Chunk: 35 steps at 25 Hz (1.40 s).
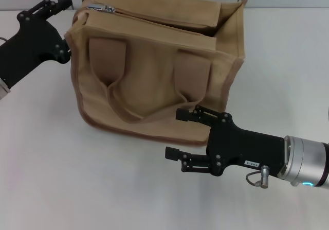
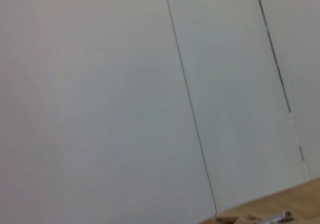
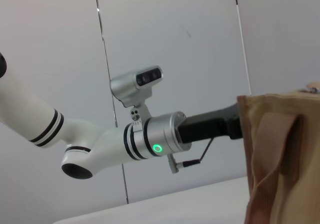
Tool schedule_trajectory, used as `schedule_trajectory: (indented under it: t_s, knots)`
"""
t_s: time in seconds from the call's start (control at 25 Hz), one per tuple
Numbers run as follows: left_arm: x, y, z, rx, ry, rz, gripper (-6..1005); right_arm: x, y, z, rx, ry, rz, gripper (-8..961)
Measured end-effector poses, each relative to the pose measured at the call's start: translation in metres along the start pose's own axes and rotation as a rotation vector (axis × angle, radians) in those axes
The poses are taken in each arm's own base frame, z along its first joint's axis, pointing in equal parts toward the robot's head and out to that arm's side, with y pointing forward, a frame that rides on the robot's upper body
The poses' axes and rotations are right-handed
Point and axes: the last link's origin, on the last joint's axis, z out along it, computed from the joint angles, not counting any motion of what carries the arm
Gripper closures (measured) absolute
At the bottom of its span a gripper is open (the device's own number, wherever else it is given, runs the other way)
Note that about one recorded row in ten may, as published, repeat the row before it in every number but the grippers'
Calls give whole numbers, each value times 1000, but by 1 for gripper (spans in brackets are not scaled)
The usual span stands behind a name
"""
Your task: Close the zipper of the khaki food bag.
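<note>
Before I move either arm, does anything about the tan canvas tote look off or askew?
Nothing damaged or spilled. The khaki food bag stands upright, its top gaping open at the far right end, the zipper's silver pull tab parked by the left gripper. The open right gripper waits in front.

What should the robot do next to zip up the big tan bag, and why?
Probably the left gripper should edge over and pinch the bag's top left corner, near the small shiny silver pull tab. The tab sits at the near-left end of the long tan zipper, which still gapes open across the boxy khaki canvas food bag. The right gripper, open, waits by the bag's front bottom edge.
</note>
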Motion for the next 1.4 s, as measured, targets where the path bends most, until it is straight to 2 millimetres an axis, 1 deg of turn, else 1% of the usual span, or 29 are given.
schedule_trajectory:
  t_s: [0.04,0.28,0.44,0.72,0.8,0.84,0.92,0.96,1.0,1.04,1.12,1.16,1.24,1.4]
  knots:
    - [4,1,-1,5,32,-3,402,0,0,0,0,0,0,107]
    - [7,0,1,6,52,-13,416,1,1,-1,2,0,3,107]
    - [7,1,4,-3,56,-18,630,2,1,-2,7,-1,6,107]
    - [7,2,7,-5,57,-27,864,2,2,-3,11,-1,9,108]
    - [7,3,7,-4,59,-32,939,1,2,-3,14,-15,14,107]
    - [7,5,9,-3,66,-39,977,-4,2,-5,28,-58,35,107]
    - [7,5,10,-2,71,-43,976,-6,2,-6,36,-78,43,107]
    - [9,7,12,-14,91,-50,976,-11,3,-9,57,-135,61,107]
    - [9,7,12,-14,91,-50,976,-11,3,-9,57,-135,61,107]
    - [14,9,13,-28,119,-61,976,-13,4,-11,62,-164,73,107]
    - [16,10,13,-35,135,-66,975,-13,5,-11,62,-172,78,108]
    - [21,11,13,-47,174,-78,975,-13,6,-13,63,-177,84,108]
    - [26,14,11,-62,212,-84,974,-12,8,-15,66,-181,88,108]
    - [31,20,5,-84,255,-93,973,-14,8,-17,78,-200,90,108]
